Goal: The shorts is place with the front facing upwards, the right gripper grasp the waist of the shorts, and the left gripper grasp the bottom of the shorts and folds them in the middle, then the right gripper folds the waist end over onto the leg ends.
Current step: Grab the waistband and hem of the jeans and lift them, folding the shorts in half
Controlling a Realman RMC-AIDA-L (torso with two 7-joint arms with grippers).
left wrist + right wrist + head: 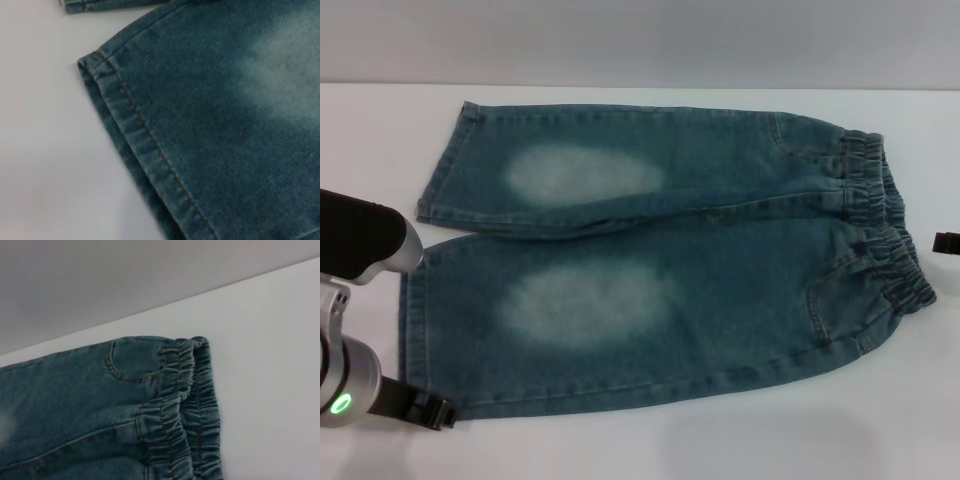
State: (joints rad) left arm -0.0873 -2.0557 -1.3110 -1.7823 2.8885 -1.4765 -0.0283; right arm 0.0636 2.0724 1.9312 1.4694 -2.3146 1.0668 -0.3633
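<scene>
Blue denim shorts [660,260] lie flat, front up, on the white table, with the elastic waist [885,235] to the right and both leg hems [420,300] to the left. Faded pale patches mark each leg. My left gripper [432,410] sits at the near corner of the near leg's hem, at the lower left. The left wrist view shows that stitched hem [135,130] close up, with no fingers in sight. Only a black tip of my right gripper [947,242] shows at the right edge, just off the waistband. The right wrist view shows the gathered waistband [185,405] and a pocket seam [115,367].
The white table [640,440] extends around the shorts on all sides. Its far edge [640,86] meets a grey wall behind. My left arm's silver and black body [360,300] stands over the table's left side.
</scene>
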